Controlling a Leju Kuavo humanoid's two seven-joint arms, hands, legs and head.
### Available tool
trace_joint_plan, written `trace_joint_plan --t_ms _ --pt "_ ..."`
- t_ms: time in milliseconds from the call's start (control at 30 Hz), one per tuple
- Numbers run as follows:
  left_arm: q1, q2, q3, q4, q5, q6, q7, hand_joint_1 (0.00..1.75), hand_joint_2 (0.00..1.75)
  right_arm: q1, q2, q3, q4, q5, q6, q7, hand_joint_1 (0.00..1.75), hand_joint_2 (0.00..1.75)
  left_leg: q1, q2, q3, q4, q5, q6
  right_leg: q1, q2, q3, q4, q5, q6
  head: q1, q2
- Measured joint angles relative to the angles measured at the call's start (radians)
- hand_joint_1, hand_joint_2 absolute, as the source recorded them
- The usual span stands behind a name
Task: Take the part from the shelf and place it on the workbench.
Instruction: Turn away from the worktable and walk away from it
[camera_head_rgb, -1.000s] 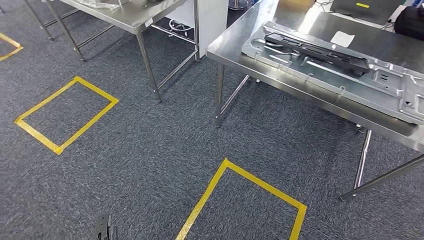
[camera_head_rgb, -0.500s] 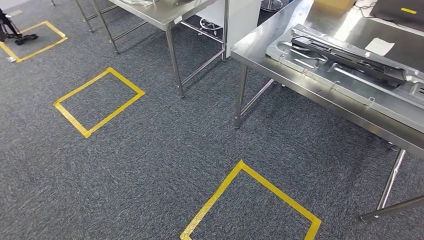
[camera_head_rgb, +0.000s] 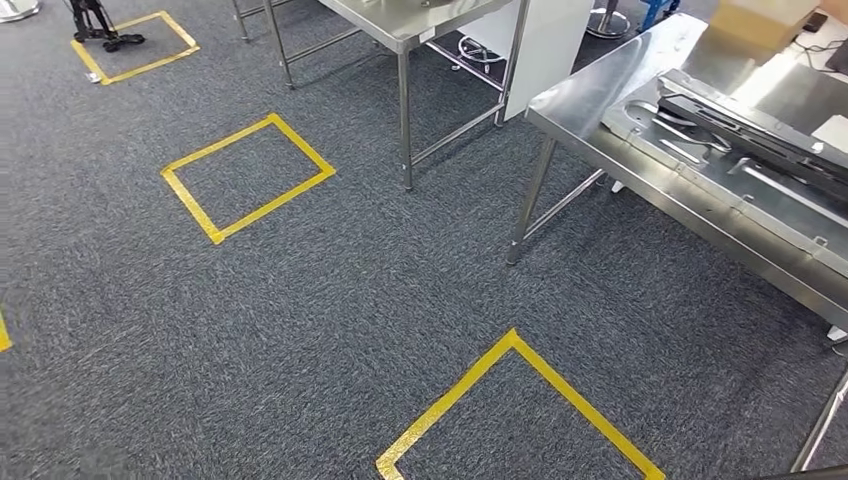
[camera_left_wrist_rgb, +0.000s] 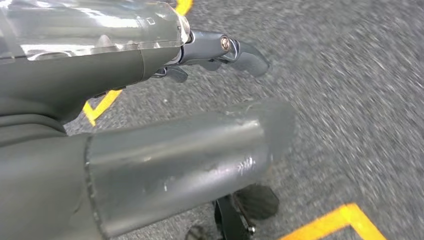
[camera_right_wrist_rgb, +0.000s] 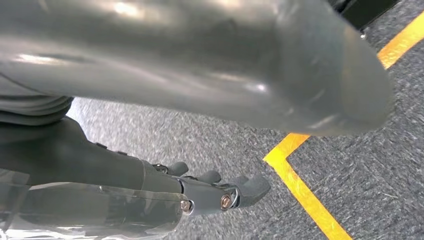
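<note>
Carpet (camera_head_rgb: 330, 300), dark grey and speckled, runs under everything in the head view. Taking the nearest steel workbench (camera_head_rgb: 620, 95) as landmark: far to its left and farther off, a yellow tape square (camera_head_rgb: 133, 45) holds a dark stand. Nearer the bench, still to its left, lies a second tape square (camera_head_rgb: 248, 177). A second steel table (camera_head_rgb: 420, 18) stands behind the bench's left corner, a white panel (camera_head_rgb: 545, 45) beside it. In front of the bench, a third tape outline (camera_head_rgb: 515, 400) marks the floor. On the bench top lies a large pressed metal panel (camera_head_rgb: 740, 185) with a long dark part (camera_head_rgb: 760, 125) resting on it, and a cardboard box (camera_head_rgb: 755, 20) sits at the bench's far edge. Whether that dark part is the task's part, I cannot tell; it is well apart from both hands.

In the left wrist view, the left hand (camera_left_wrist_rgb: 165, 125) hangs over carpet and tape, thumb straight, dark fingers (camera_left_wrist_rgb: 245, 55) extended and apart from the thumb, holding nothing. In the right wrist view, the right hand (camera_right_wrist_rgb: 200, 150) likewise hangs over carpet, fingers (camera_right_wrist_rgb: 250, 187) extended, apart from the thumb, empty.
</note>
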Motion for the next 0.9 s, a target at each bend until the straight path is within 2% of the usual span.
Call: trace_joint_plan --t_ms 33,67,100,167,200,233,300,333,367,433,467,500,533,567,600,633,667,700,733,800,833,867,900 --pt "0.000 0.000 0.000 0.000 0.001 0.000 0.004 0.00 0.00 0.001 0.000 0.000 0.000 0.002 0.002 0.000 0.00 0.00 0.000 -0.012 -0.002 0.001 0.002 -0.001 0.000 0.002 -0.002 0.008 0.008 0.000 0.000 0.000" --pt "0.000 0.001 0.000 0.000 0.001 -0.001 0.007 0.00 0.00 0.001 0.000 0.000 0.000 0.003 0.004 -0.001 0.00 0.00 0.000 -0.024 -0.002 0.002 0.003 -0.003 -0.001 0.006 0.019 -0.031 0.039 -0.002 0.000 0.000" --pt "0.000 0.001 0.000 0.000 0.002 -0.002 0.009 0.00 0.00 0.002 0.000 0.000 0.000 0.004 0.005 -0.001 0.00 0.00 0.000 -0.037 -0.003 0.004 0.003 -0.005 -0.002 0.017 0.052 -0.097 0.078 -0.004 0.000 0.000" --pt "-0.002 0.002 0.000 0.001 0.002 -0.004 0.013 0.00 0.00 0.003 -0.001 0.000 0.000 0.004 0.006 -0.002 0.00 0.00 -0.002 -0.060 -0.007 0.011 0.004 -0.014 -0.003 0.060 0.114 -0.228 0.128 -0.013 0.001 0.000" --pt "-0.003 0.002 0.000 0.001 0.001 -0.004 0.015 0.00 0.00 0.003 -0.001 0.000 0.000 0.005 0.007 -0.002 0.00 0.00 -0.003 -0.069 -0.012 0.013 0.006 -0.020 -0.003 0.075 0.127 -0.258 0.135 -0.017 0.001 0.000" --pt "-0.003 0.002 0.000 0.002 0.001 -0.004 0.018 0.00 0.00 0.003 -0.001 0.000 0.000 0.006 0.008 -0.003 0.00 0.00 -0.003 -0.079 -0.016 0.014 0.008 -0.027 -0.002 0.080 0.130 -0.269 0.132 -0.021 0.000 0.000" --pt "-0.002 0.004 0.000 0.002 -0.001 -0.004 0.024 0.00 0.00 0.000 0.000 0.000 0.000 0.008 0.009 -0.005 0.00 0.00 0.000 -0.093 -0.023 0.015 0.011 -0.040 -0.002 0.057 0.131 -0.274 0.138 -0.032 0.000 0.000" --pt "-0.001 0.004 0.000 0.002 -0.002 -0.004 0.027 0.00 0.00 0.000 0.000 0.000 0.000 0.008 0.010 -0.006 0.00 0.00 0.000 -0.084 -0.030 0.027 0.003 -0.044 -0.003 0.045 0.132 -0.278 0.141 -0.040 -0.001 0.000" --pt "-0.001 0.005 0.000 0.003 -0.003 -0.004 0.029 0.00 0.00 0.000 0.001 0.000 0.000 0.009 0.010 -0.007 0.00 0.00 -0.001 -0.064 -0.045 0.057 -0.017 -0.048 -0.004 0.031 0.133 -0.282 0.144 -0.048 -0.004 0.000" --pt "-0.003 0.006 0.000 0.004 -0.006 -0.003 0.031 0.00 0.00 0.004 0.001 0.000 0.000 0.009 0.011 -0.009 0.00 0.00 -0.001 -0.012 -0.096 0.174 -0.084 -0.053 0.000 0.004 0.131 -0.285 0.146 -0.057 -0.011 0.000" --pt "-0.004 0.006 0.000 0.004 -0.007 -0.003 0.032 0.00 0.00 0.006 0.001 0.000 0.000 0.009 0.011 -0.009 0.00 0.00 0.000 0.002 -0.126 0.243 -0.116 -0.055 0.002 -0.011 0.129 -0.284 0.146 -0.059 -0.013 0.000" --pt "-0.004 0.006 0.000 0.004 -0.008 -0.003 0.033 0.00 0.00 0.007 0.001 0.000 0.000 0.010 0.012 -0.009 0.00 0.00 0.001 0.010 -0.146 0.291 -0.132 -0.057 0.005 -0.024 0.127 -0.282 0.145 -0.059 -0.013 0.000" --pt "-0.003 0.007 0.000 0.005 -0.009 -0.003 0.035 0.00 0.00 0.008 0.001 0.000 0.000 0.012 0.013 -0.010 0.00 0.00 0.002 0.014 -0.149 0.306 -0.131 -0.058 0.006 -0.037 0.125 -0.280 0.145 -0.060 -0.013 0.000" --pt "-0.002 0.007 0.000 0.005 -0.009 -0.003 0.038 0.00 0.00 0.007 0.001 0.000 0.000 0.014 0.014 -0.010 0.00 0.00 0.002 0.018 -0.130 0.278 -0.111 -0.057 0.007 -0.049 0.124 -0.279 0.144 -0.060 -0.013 0.000" --pt "-0.001 0.008 0.000 0.006 -0.009 -0.004 0.042 0.00 0.00 0.006 0.001 0.000 0.000 0.016 0.015 -0.011 0.00 0.00 0.002 0.027 -0.092 0.213 -0.080 -0.055 0.008 -0.059 0.124 -0.277 0.143 -0.059 -0.013 0.000" --pt "-0.002 0.009 0.000 0.006 -0.009 -0.004 0.045 0.00 0.00 0.005 0.001 0.000 0.000 0.018 0.016 -0.012 0.00 0.00 0.000 0.046 -0.049 0.136 -0.055 -0.051 0.010 -0.069 0.125 -0.276 0.142 -0.057 -0.014 0.000" --pt "-0.004 0.010 0.000 0.006 -0.009 -0.004 0.048 0.00 0.00 0.005 0.001 0.000 0.000 0.019 0.017 -0.014 0.00 0.00 -0.003 0.061 -0.015 0.072 -0.035 -0.045 0.013 -0.079 0.127 -0.274 0.139 -0.053 -0.013 0.000" --pt "-0.006 0.011 0.000 0.006 -0.010 -0.003 0.050 0.00 0.00 0.004 0.001 0.000 0.000 0.020 0.018 -0.016 0.00 0.00 -0.007 0.072 0.005 0.032 -0.026 -0.040 0.015 -0.087 0.128 -0.273 0.138 -0.049 -0.012 0.000" --pt "-0.008 0.012 0.000 0.006 -0.010 -0.003 0.052 0.00 0.00 0.003 0.001 0.000 0.000 0.022 0.018 -0.019 0.00 0.00 -0.010 0.075 0.009 0.017 -0.026 -0.036 0.016 -0.095 0.129 -0.272 0.137 -0.044 -0.011 0.000" --pt "-0.006 0.013 0.000 0.007 -0.009 -0.003 0.054 0.00 0.00 -0.001 0.001 0.000 0.000 0.023 0.018 -0.022 0.00 0.00 -0.009 0.056 0.008 0.014 -0.020 -0.026 0.016 -0.105 0.132 -0.272 0.136 -0.033 -0.010 0.000" --pt "-0.005 0.013 0.001 0.007 -0.009 -0.002 0.055 0.00 0.00 -0.004 0.000 0.000 0.000 0.024 0.018 -0.023 0.00 0.00 -0.007 0.048 0.009 0.009 -0.015 -0.021 0.015 -0.093 0.132 -0.267 0.129 -0.027 -0.010 0.000" --pt "-0.005 0.014 0.001 0.007 -0.009 -0.002 0.056 0.00 0.00 -0.004 0.000 0.000 0.000 0.025 0.018 -0.024 0.00 0.00 -0.004 0.040 0.009 0.005 -0.010 -0.014 0.013 -0.071 0.124 -0.248 0.113 -0.021 -0.007 0.000" --pt "-0.006 0.013 0.001 0.008 -0.009 -0.002 0.058 0.00 0.00 -0.003 -0.001 0.000 0.000 0.026 0.019 -0.025 0.00 0.00 -0.002 0.032 0.009 0.001 -0.005 -0.008 0.011 -0.043 0.106 -0.205 0.083 -0.016 -0.005 0.000"
